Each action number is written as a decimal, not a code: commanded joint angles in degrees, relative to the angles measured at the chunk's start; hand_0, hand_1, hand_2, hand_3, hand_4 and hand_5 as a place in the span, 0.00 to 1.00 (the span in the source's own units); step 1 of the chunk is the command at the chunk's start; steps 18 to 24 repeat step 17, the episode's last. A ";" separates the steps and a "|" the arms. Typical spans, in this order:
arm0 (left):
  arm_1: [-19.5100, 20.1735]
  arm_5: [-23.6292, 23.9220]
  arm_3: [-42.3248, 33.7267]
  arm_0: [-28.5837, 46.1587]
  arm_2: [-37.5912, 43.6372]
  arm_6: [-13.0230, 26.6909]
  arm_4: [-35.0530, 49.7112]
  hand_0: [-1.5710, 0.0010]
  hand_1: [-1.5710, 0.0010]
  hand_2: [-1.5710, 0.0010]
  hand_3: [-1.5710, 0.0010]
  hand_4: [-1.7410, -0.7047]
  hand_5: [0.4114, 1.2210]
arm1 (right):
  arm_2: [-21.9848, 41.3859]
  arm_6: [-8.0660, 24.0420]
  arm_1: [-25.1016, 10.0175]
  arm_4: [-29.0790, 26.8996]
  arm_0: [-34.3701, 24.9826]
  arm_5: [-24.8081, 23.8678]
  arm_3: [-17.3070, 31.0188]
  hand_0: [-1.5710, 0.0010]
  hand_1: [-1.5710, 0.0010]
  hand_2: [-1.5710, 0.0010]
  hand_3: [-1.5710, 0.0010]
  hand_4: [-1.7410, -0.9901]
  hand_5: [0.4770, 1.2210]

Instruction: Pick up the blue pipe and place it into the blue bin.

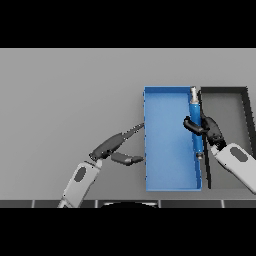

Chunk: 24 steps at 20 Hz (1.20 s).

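Note:
The blue pipe with grey ends lies lengthwise along the right wall of the blue bin, over its inner right side. My right hand is shut on the pipe's middle, its thumb hooked over the left side. It reaches in from the lower right. My left hand hovers over the table just left of the bin, fingers straight and pointing toward the bin's left wall, thumb spread below.
A dark grey bin stands directly right of the blue one, sharing a wall line with it. My right forearm crosses its lower part. Bare grey table extends to the left and behind.

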 commanded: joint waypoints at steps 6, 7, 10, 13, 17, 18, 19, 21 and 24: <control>0.27 0.28 -0.01 0.44 -0.17 -0.50 -0.58 1.00 1.00 1.00 1.00 0.82 0.02 | 8.71 0.00 -2.74 -2.34 -5.78 0.78 1.07 0.98 0.98 0.98 0.99 0.94 0.35; 0.18 0.34 0.00 0.32 -0.04 -0.20 -0.47 1.00 1.00 1.00 1.00 0.82 0.02 | 9.20 -0.01 -2.46 -2.24 -5.99 0.47 1.15 0.98 0.98 0.98 0.99 0.94 0.32; 0.44 0.55 -0.07 0.82 -0.06 -0.91 -0.72 1.00 1.00 1.00 1.00 0.82 0.02 | 10.06 -0.01 -3.16 -3.02 -7.29 0.59 1.56 0.99 0.99 0.99 1.00 0.96 0.26; 0.32 0.52 0.62 0.29 -0.19 -0.84 -1.12 1.00 1.00 1.00 1.00 0.83 0.02 | 11.49 -0.01 -2.63 -3.88 -8.63 0.85 1.82 1.00 1.00 1.00 1.00 0.96 0.25; 1.46 -0.24 -1.52 1.48 0.26 -1.05 0.20 1.00 1.00 1.00 1.00 0.83 0.02 | 12.38 -0.51 -3.06 -4.36 -8.61 0.64 1.44 1.00 1.00 1.00 1.00 0.96 0.22; 1.46 -0.24 -1.52 1.48 0.26 -1.05 0.20 1.00 1.00 1.00 1.00 0.83 0.02 | 12.38 -0.51 -3.06 -4.36 -8.61 0.64 1.44 1.00 1.00 1.00 1.00 0.96 0.22; 1.46 -0.24 -1.52 1.48 0.26 -1.05 0.20 1.00 1.00 1.00 1.00 0.83 0.02 | 12.38 -0.51 -3.06 -4.36 -8.61 0.64 1.44 1.00 1.00 1.00 1.00 0.96 0.22; 1.46 -0.24 -1.52 1.48 0.26 -1.05 0.20 1.00 1.00 1.00 1.00 0.83 0.02 | 12.38 -0.51 -3.06 -4.36 -8.61 0.64 1.44 1.00 1.00 1.00 1.00 0.96 0.22; 1.46 -0.24 -1.52 1.48 0.26 -1.05 0.20 1.00 1.00 1.00 1.00 0.83 0.02 | 12.38 -0.51 -3.06 -4.36 -8.61 0.64 1.44 1.00 1.00 1.00 1.00 0.96 0.22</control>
